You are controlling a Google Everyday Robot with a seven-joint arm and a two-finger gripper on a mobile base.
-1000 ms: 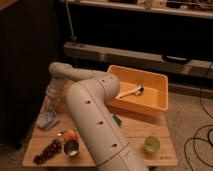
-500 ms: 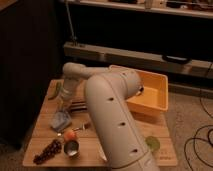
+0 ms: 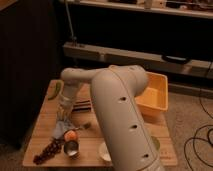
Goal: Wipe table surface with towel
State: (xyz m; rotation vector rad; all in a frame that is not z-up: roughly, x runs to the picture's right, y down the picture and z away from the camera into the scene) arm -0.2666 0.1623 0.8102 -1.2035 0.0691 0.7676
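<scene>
Reaching down at the left side of the wooden worktop (image 3: 45, 125), the gripper (image 3: 63, 116) at the end of the bulky white arm (image 3: 117, 110) holding the crumpled pale blue towel (image 3: 61, 130). Lying just beside the towel, a small orange fruit (image 3: 71, 136) and a shiny metal can (image 3: 71, 148), with a dark bunch of grapes (image 3: 46, 151) nearer the front-left corner. Sitting at the far right of the worktop, a yellow plastic bin (image 3: 152, 96).

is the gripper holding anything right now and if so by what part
Yes, the towel, by its top. The gripper is low over the table's left side, right at the top of the towel, with its fingers shut on it.
</scene>
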